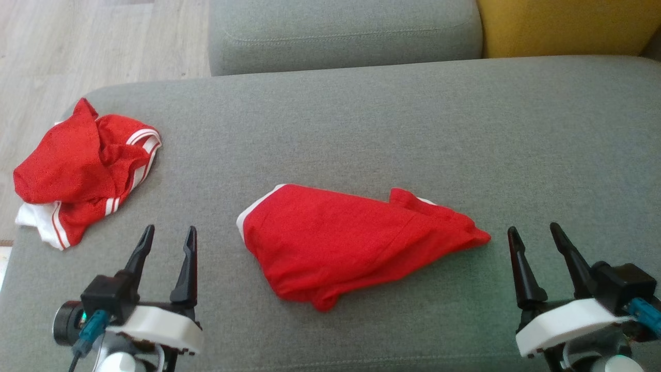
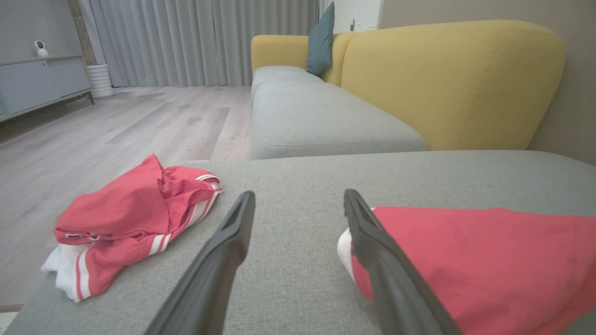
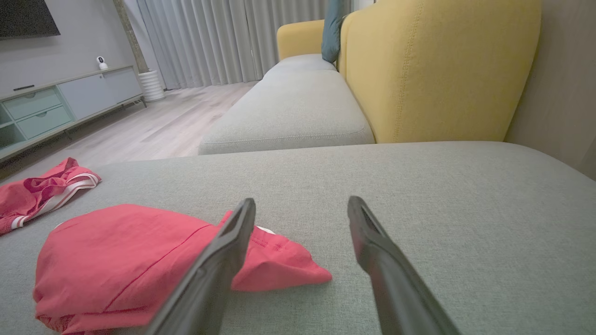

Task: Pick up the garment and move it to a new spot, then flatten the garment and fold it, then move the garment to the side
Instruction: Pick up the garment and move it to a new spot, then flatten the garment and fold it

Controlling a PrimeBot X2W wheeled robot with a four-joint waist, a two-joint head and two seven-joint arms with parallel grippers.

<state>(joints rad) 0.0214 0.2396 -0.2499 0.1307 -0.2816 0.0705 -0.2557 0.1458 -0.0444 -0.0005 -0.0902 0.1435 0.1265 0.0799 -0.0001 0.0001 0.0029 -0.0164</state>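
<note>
Red cloth, the garment (image 1: pixel 356 243), lies in a rough doubled-over wedge mid-way across the grey seat cushion (image 1: pixel 392 119), between your two claws. The left gripper (image 1: pixel 171 228) and right gripper (image 1: pixel 532 227) both sit with fingers apart, holding nothing. It looks bunched up to me, so picking it up and flattening it seems next: pinch both ends. A crumpled red-and-white heap (image 1: pixel 77 170) occupies the left edge; wood floor (image 1: pixel 77 46) and a yellow backrest (image 1: pixel 563 26) lie beyond.

both arms low: left end effector (image 1: pixel 170 235) and right end effector (image 1: pixel 534 232) empty, fingers spread apart.
</note>
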